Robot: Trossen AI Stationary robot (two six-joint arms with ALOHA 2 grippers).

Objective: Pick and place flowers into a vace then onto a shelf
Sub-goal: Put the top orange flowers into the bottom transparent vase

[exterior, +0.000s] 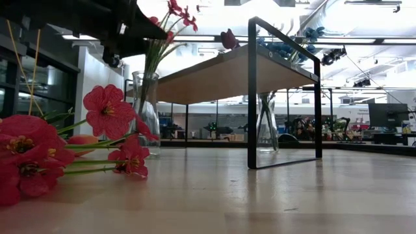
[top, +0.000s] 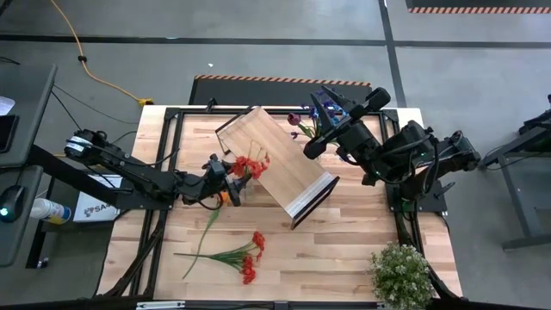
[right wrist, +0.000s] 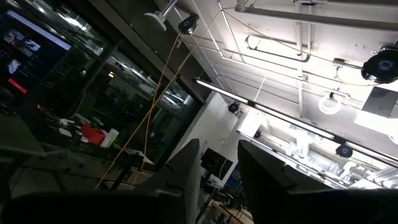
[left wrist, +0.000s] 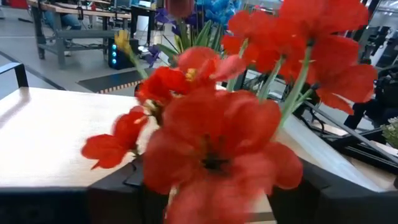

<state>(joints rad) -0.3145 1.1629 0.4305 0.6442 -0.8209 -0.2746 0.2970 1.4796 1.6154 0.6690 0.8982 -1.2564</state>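
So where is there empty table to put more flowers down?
Bare wood lies between the loose red flowers and the potted plant, below the shelf. Another patch sits at the far left corner of the table. It is crowded where the left end effector meets the shelf.

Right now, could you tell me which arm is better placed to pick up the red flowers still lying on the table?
Left, probably. The left gripper is nearest the loose red flowers; the right gripper is tilted away beyond the shelf.
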